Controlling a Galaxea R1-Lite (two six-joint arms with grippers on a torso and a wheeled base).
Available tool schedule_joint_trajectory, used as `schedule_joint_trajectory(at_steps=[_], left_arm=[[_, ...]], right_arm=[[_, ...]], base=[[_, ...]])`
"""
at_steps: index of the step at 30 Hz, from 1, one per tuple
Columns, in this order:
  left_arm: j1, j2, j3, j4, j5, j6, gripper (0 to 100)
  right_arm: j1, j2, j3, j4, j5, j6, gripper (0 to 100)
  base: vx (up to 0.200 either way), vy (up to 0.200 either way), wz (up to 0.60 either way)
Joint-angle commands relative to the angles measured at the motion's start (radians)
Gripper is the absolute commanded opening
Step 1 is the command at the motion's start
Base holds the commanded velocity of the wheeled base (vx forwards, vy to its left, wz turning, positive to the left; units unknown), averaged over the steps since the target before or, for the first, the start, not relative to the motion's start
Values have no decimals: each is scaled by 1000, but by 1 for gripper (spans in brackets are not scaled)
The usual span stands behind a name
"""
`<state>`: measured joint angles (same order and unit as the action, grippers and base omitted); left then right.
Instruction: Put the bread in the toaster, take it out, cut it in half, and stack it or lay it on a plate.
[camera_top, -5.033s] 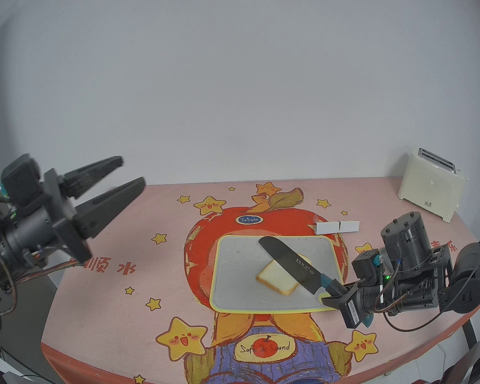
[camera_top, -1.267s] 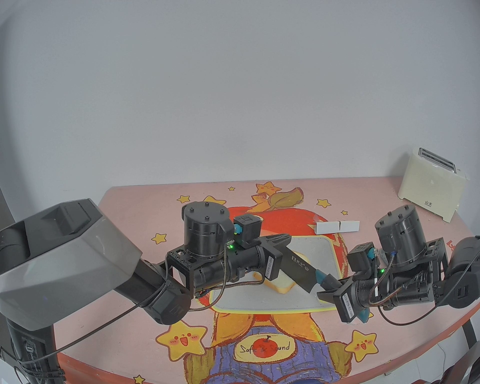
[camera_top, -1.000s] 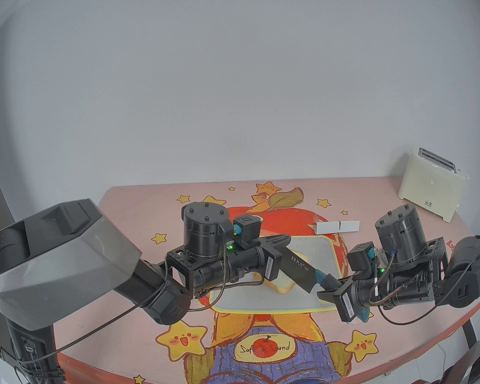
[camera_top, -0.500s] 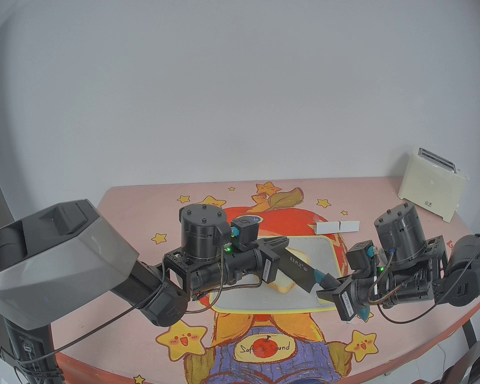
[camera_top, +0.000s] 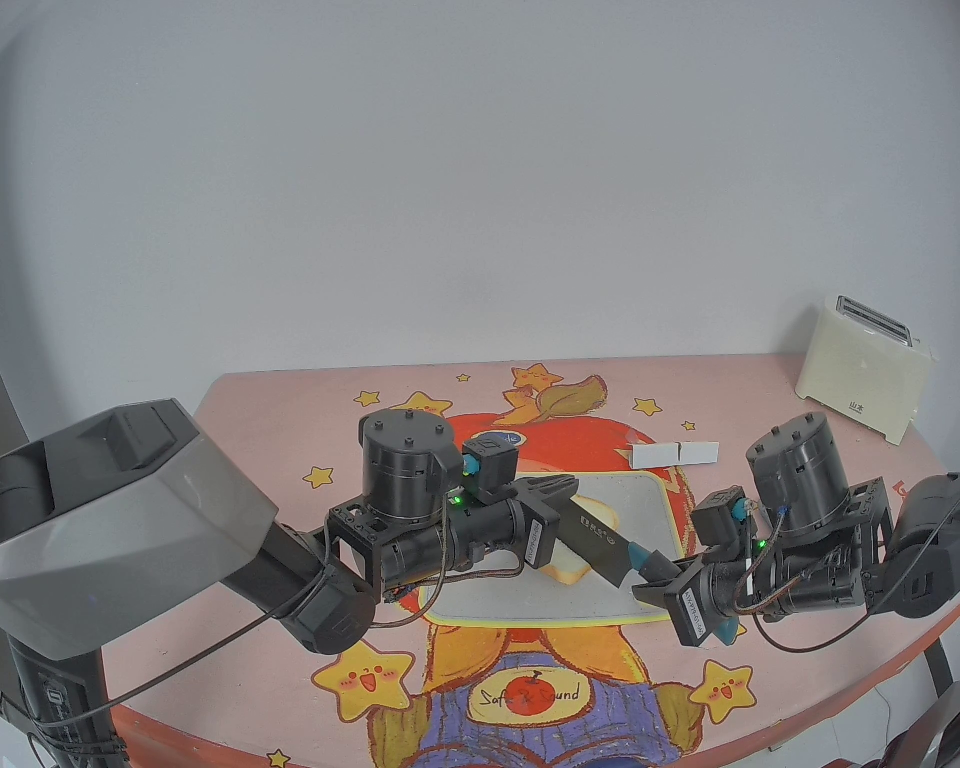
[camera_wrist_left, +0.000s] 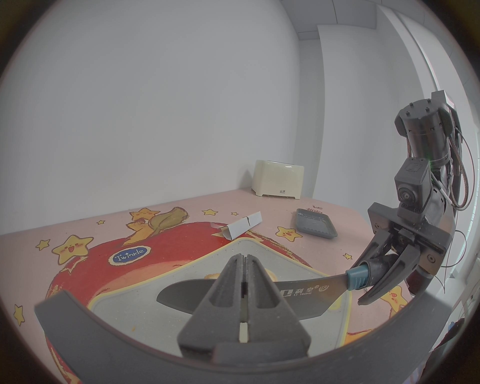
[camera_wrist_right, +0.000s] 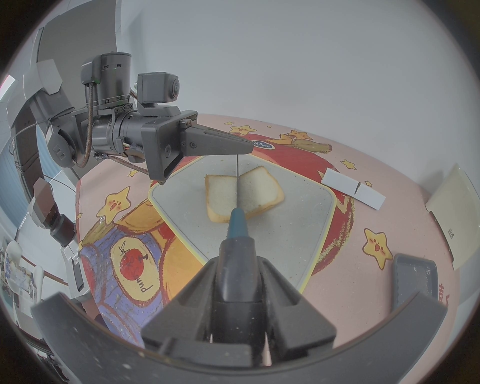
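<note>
Pale square bread slice (camera_wrist_right: 262, 192) on grey cutting board (camera_wrist_right: 300, 220): likely soft, crushable, hold by crusts | right gripper (camera_wrist_right: 239, 257) clamps black knife (camera_top: 598, 535) | left gripper (camera_wrist_left: 242, 261) closed.

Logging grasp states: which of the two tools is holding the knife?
The right tool, clamped on the teal handle of the knife; the left tool is shut on nothing, over the blade.

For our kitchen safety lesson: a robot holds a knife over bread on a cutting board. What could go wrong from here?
1. The bread lies loose on the cutting board, so it may slide or squash under the knife.
2. The shut left tool sits at the blade's back; an off-centre push could twist the knife in the right tool, which grips only the handle.
</note>
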<state>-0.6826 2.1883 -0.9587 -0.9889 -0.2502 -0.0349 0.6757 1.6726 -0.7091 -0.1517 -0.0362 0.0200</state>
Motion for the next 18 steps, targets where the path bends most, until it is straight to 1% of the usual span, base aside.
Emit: schedule_joint_trajectory(at_steps=[1,18], left_arm=[[0,4,-2,0,0,0,0],[0,4,0,0,2,0,0]], right_arm=[[2,7,5,8,1,0,0],[2,10,7,4,1,0,0]], base=[[0,0,0],[0,0,0]])
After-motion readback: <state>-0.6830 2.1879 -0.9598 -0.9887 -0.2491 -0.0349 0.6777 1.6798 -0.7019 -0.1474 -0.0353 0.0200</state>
